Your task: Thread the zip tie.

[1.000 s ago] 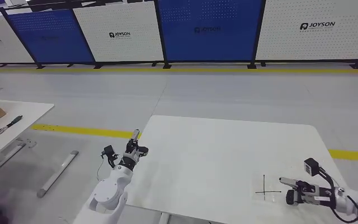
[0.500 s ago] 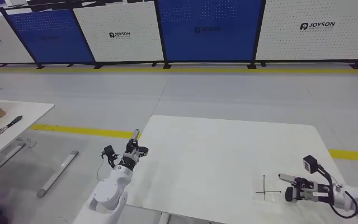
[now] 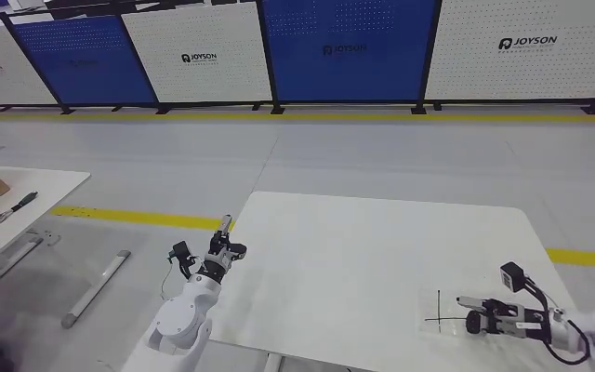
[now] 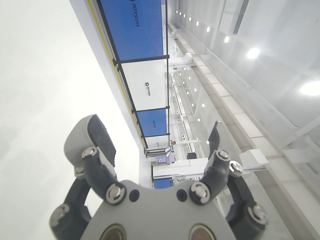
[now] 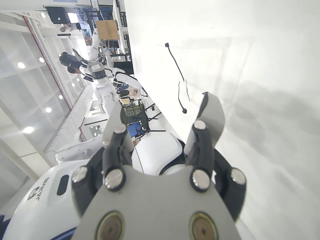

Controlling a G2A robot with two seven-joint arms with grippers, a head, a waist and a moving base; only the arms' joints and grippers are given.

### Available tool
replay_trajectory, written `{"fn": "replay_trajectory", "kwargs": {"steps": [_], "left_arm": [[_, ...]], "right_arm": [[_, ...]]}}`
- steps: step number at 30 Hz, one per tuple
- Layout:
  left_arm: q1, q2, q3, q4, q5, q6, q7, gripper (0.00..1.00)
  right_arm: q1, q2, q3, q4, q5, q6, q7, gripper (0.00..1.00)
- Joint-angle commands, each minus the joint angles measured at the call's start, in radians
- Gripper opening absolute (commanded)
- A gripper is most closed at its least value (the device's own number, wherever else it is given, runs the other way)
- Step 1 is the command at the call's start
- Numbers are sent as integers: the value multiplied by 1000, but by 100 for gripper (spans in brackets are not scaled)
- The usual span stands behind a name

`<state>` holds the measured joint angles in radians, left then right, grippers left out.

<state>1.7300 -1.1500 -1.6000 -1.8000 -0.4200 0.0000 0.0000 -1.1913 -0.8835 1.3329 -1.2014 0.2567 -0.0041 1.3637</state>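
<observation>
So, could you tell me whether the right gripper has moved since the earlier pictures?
Yes: the right gripper has edged toward the crossed zip ties, which are unmoved.

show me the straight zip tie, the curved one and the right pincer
straight zip tie [image 5: 175, 61], right wrist view, mid strap
curved zip tie [image 5: 184, 111], right wrist view, its head
right pincer [image 5: 161, 99], right wrist view, midway between fingertips

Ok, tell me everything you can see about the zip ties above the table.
The zip ties are two thin black plastic-looking straps, each with a small blocky head at one end. They are held up above the white table by a clear stand near its front right corner, crossing each other as seen from above. Neither is threaded into a loop. The right gripper, open, is close beside them and grips neither.
</observation>
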Motion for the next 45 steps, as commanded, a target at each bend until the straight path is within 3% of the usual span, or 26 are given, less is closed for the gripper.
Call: {"fn": "replay_trajectory", "kwargs": {"steps": [1,10,21,30,39,41,45], "left_arm": [[0,0,0,0,0,0,0,100],[0,0,0,0,0,0,0,100],[0,0,0,0,0,0,0,100],[0,0,0,0,0,0,0,100],[0,0,0,0,0,0,0,100],[0,0,0,0,0,0,0,100],[0,0,0,0,0,0,0,100]], "right_arm": [[-2,1,-1,4,-2,-4,2,42],[-14,7,-3,8,-13,-7,-1,40],[-12,10,-13,13,-15,-1,-7,23],[-2,10,-29,20,-18,9,-18,28],[2,13,-32,27,-17,8,-17,11],[3,13,-34,29,-19,12,-23,0],[4,14,-37,29,-17,9,-23,0]]}}
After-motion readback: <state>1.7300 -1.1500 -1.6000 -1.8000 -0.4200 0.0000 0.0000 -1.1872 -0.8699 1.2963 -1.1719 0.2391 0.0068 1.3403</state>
